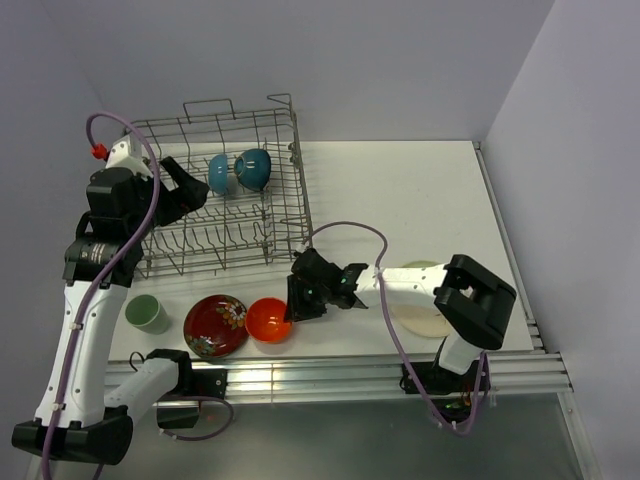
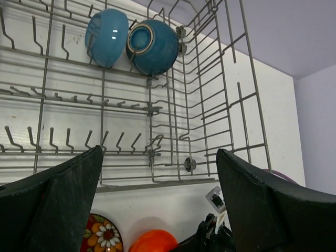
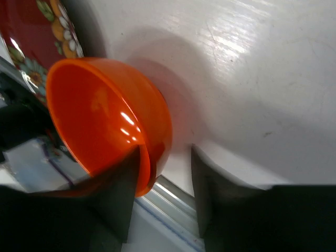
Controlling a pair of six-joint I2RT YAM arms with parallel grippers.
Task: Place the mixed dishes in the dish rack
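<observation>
The grey wire dish rack (image 1: 225,250) stands at the back left. In it lean a small blue bowl (image 1: 217,172) and a teal bowl (image 1: 253,168); both show in the left wrist view (image 2: 106,30) (image 2: 155,46). My left gripper (image 1: 190,188) is open and empty above the rack's left part (image 2: 157,160). The orange bowl (image 1: 268,320) sits at the table's front edge. My right gripper (image 1: 297,302) is closing astride its rim (image 3: 165,152): one finger inside the orange bowl (image 3: 105,115), the other outside with a gap. The red floral bowl (image 1: 215,326) and the pale green cup (image 1: 147,313) sit left of it. The cream plate (image 1: 420,318) lies partly under my right arm.
The rack's tines and side wall (image 2: 220,105) stand well below the left gripper. The table's front metal rail (image 3: 173,194) runs right beside the orange bowl. A purple cable (image 1: 345,228) arcs over the right arm.
</observation>
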